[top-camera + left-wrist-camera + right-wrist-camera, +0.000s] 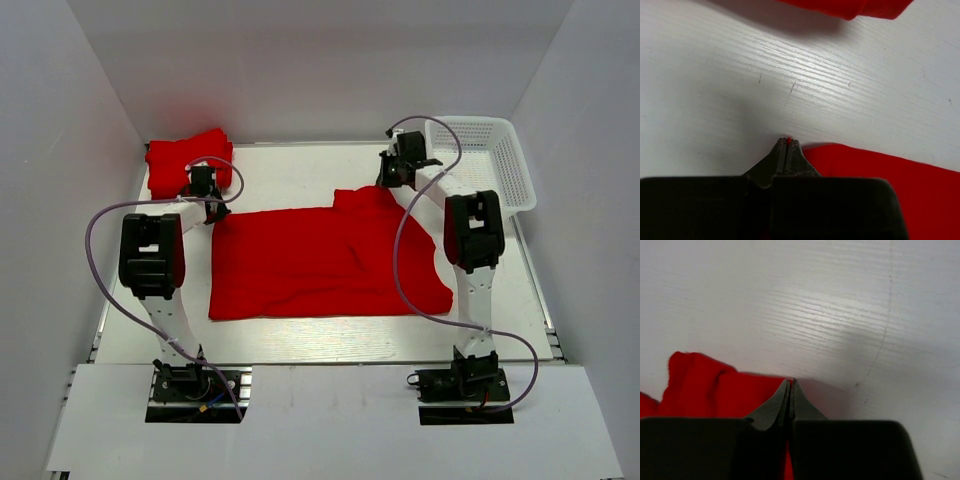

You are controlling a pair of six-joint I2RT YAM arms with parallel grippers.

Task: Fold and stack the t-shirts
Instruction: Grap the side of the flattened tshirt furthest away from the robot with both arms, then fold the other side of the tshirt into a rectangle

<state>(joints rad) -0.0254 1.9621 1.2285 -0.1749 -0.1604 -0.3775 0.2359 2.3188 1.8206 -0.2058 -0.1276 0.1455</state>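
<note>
Red cloth lies across the middle of the white table (300,345): one spread t-shirt (320,265), mostly flat with a few creases, its far right part bunched into a small hump. At the shirt's far left corner the left gripper (787,142) is pinched together on the cloth, and the left wrist view shows a sliver of red between its tips. The right gripper (791,385) is at the far right edge, by the hump, its jaws closed on the cloth's edge with red showing in the slit between them. A folded t-shirt (188,162) sits in the table's far left corner, just beyond the left gripper and apart from the spread one. A white mesh basket (505,165) stands at the far right corner, beside the right arm
</note>
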